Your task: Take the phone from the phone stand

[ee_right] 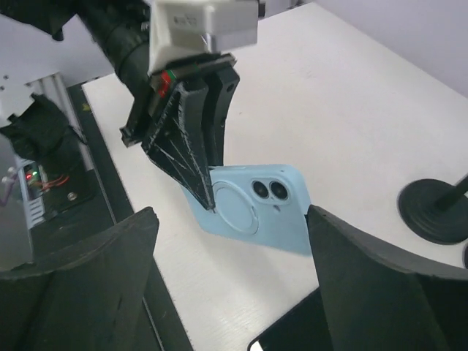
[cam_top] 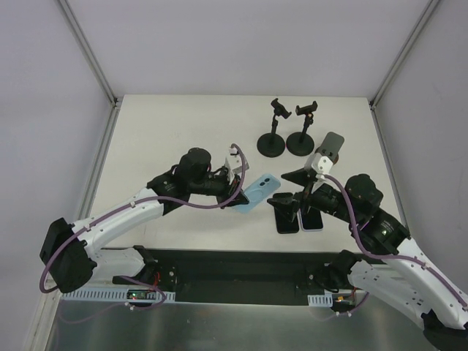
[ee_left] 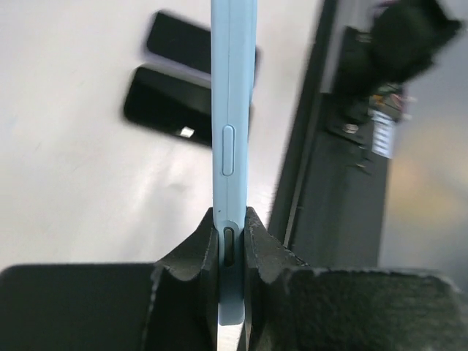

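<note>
Left gripper [cam_top: 240,191]: clamped on one end of the blue phone [cam_top: 261,191]. In the left wrist view a finger [ee_left: 191,252] presses on each flat face, with a side button between them.
Blue phone: in the top view it juts out toward 3 o'clock from the left fingertips, near the middle of the table [cam_top: 183,131]. It sits in neither stand. Whether it touches the table I cannot tell.
Phone's facing: the right wrist view shows its back, with a ring and two camera lenses. The left wrist view shows only its thin edge.
Right gripper [cam_top: 290,187]: spread wide and holding nothing. It sits at 3 o'clock from the blue phone, near it but apart, and its two fingers [ee_right: 95,278] frame the phone in the right wrist view.
Phone stands [cam_top: 272,135] [cam_top: 302,131]: two black stands side by side at 12 to 1 o'clock from the blue phone, well apart from it, each with its clamp up.
Dark phones [cam_top: 287,213] [cam_top: 312,217]: two lie flat side by side at 4 o'clock from the blue phone, under the right arm.
</note>
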You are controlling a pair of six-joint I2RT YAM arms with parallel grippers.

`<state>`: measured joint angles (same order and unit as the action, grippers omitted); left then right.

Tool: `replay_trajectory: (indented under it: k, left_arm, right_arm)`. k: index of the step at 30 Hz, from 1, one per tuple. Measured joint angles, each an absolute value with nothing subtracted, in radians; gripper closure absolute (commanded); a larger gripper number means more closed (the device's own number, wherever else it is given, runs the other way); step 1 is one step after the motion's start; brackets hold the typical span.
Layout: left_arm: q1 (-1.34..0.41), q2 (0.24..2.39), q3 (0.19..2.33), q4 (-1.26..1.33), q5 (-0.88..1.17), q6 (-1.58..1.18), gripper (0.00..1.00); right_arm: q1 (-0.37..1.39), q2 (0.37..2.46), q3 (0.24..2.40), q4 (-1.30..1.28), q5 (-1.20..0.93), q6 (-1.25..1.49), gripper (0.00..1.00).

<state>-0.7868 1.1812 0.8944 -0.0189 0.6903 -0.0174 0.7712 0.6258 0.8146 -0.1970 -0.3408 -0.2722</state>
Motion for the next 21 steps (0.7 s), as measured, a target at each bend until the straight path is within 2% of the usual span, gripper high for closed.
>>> replay_trajectory:
  k: [1, 2, 3, 7, 12, 21]
  left_arm:
    - [-0.788, 1.187, 0.885, -0.022, 0.621, -0.040, 1.00]
    - [-0.790, 1.194, 0.876, -0.027, 0.556, -0.064, 1.00]
    - [-0.792, 1.203, 0.866, -0.033, 0.484, -0.091, 1.00]
    - [-0.816, 1.235, 0.841, -0.083, 0.227, -0.201, 1.00]
    - [-0.887, 1.263, 0.838, -0.131, -0.034, -0.339, 1.00]
    - [-0.979, 1.374, 0.900, -0.179, -0.247, -0.503, 1.00]
  right_arm:
    - [0.771, 0.615, 0.812, -0.197, -0.308, -0.274, 0.03]
    - [0.771, 0.605, 0.809, -0.196, -0.272, -0.276, 0.00]
    - [0.771, 0.596, 0.807, -0.197, -0.244, -0.275, 0.03]
    - [0.771, 0.583, 0.805, -0.203, -0.082, -0.271, 0.04]
    - [0.771, 0.621, 0.802, -0.228, 0.024, -0.188, 0.04]
    - [0.771, 0.797, 0.751, -0.213, 0.072, 0.091, 0.04]
